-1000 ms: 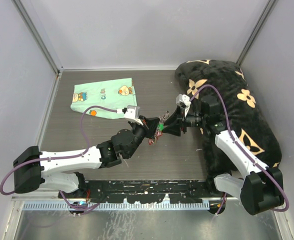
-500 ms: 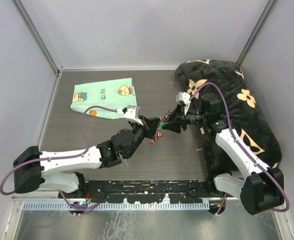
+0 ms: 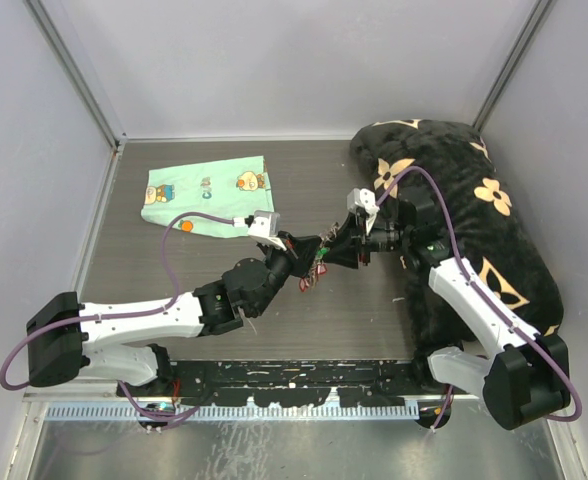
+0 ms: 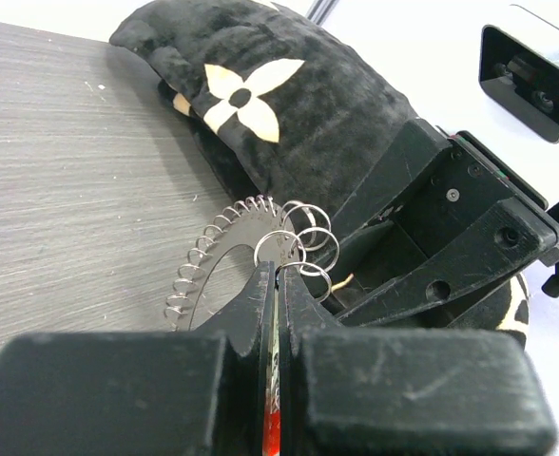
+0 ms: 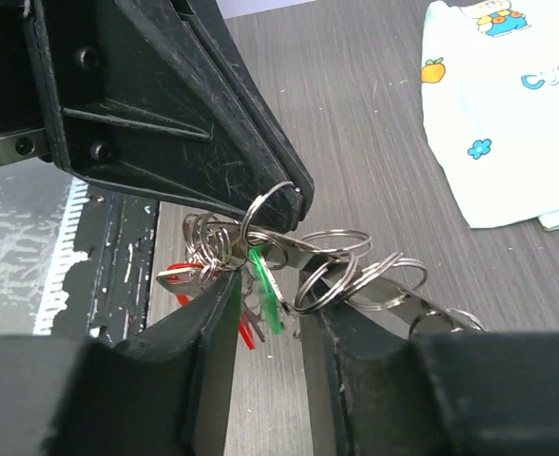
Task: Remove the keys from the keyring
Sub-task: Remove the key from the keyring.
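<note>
Your right fingers have slid in from 3 o'clock and narrowed. They are half open around the keys, so a pull looks close. Your left fingers stay shut tight on the keyring, held above the bench middle. Whether a key is pinched is hidden.

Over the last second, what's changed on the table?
The right gripper slid left, closer to the left gripper, its jaws narrowing around the keys. The left gripper stayed clamped on the keyring; the green cloth and black cushion did not move.
</note>
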{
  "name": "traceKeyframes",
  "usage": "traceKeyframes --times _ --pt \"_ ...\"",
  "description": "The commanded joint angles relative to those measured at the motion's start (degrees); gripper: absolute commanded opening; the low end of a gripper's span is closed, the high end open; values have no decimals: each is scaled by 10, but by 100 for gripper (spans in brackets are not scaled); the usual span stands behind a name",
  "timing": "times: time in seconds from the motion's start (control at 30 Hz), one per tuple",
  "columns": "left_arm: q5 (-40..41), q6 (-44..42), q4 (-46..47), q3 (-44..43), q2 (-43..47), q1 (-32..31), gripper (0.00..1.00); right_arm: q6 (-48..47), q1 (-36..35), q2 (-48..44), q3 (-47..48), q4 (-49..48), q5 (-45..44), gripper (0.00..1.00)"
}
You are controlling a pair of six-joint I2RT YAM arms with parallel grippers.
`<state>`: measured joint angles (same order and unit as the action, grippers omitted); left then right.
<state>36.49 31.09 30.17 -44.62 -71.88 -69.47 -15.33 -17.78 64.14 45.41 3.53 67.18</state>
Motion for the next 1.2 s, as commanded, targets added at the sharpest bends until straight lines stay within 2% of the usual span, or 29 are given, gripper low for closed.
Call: traceKeyframes --times 0.0,0.2,0.23,0.37,0.47,0.53,0.63,0.83,0.97,1.03,1.17 --pt "1 12 62 -20 8 2 0 -12 -3 -3 -2 -28 24 31" --pt "4 11 59 -18 12 2 0 -64 -2 -14 10 40 9 2" --pt "6 11 59 -16 13 2 0 -75 -2 -16 16 58 4 1" --pt "16 4 60 -7 16 2 0 -137 -2 -18 63 170 -40 1" --pt "26 -12 73 9 14 2 0 -210 -7 -6 127 303 -90 1" --pt "30 -19 95 26 10 3 1 -261 -31 24 180 399 -144 1" --pt "33 -26 135 52 0 3 5 -284 -74 62 236 501 -245 1" --pt "14 -50 189 94 -5 4 12 -280 -118 97 309 583 -385 1" --pt "-13 -80 218 131 5 4 22 -284 -130 117 363 618 -437 1" --pt "-27 -95 226 151 20 4 26 -287 -135 127 384 634 -440 1" --pt "-54 -132 236 191 61 4 34 -288 -135 161 413 679 -375 1"
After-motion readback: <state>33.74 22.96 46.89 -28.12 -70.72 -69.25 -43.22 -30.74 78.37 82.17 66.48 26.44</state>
